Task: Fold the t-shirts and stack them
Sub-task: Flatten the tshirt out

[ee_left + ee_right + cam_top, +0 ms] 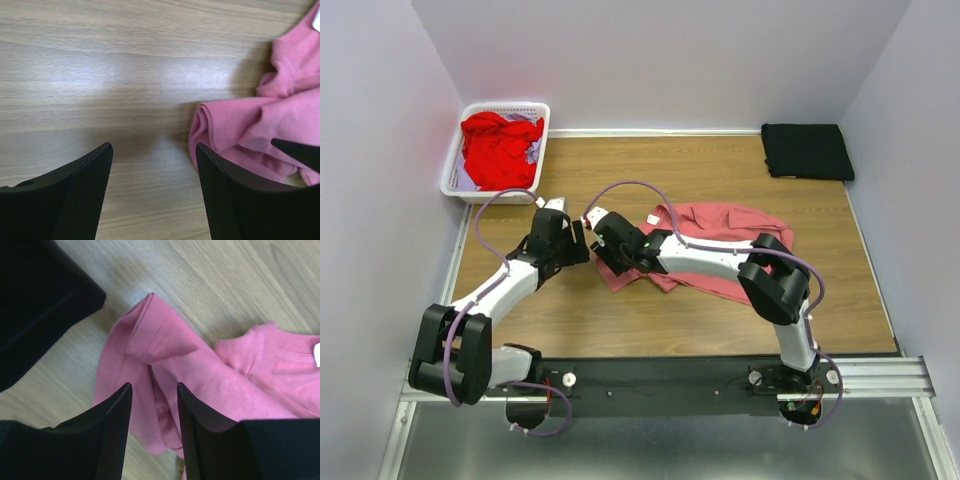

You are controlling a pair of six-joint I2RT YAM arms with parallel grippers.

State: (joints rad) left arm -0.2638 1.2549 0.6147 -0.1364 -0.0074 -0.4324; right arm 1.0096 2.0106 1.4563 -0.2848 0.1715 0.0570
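The salmon-pink t-shirt wants spreading flat before any fold, and the sleeve at its basket-side end is, I judge, the place to take it. That sleeve is doubled under. The right pincer should therefore bite only the top layer near the hem stitching and draw it out towards the basket. It should travel low over the desk rather than lift (a high lift would likely drag the whole bunch along). This pincer hangs just above the sleeve with its jaws partly apart; a ridge of cloth shows between them and nothing is visibly pinched. The left pincer stands wide apart and empty over bare desk, just beside the shirt's basket-side edge. It would do well to take the lower edge there.

The shirt is soft, rumpled and deeply creased, with a neckband and a white label. It lies to the basket's right and nearer the arms, about mid-desk. The red t-shirt is heaped in the basket. The black t-shirt lies folded far to the basket's right, by the back wall.
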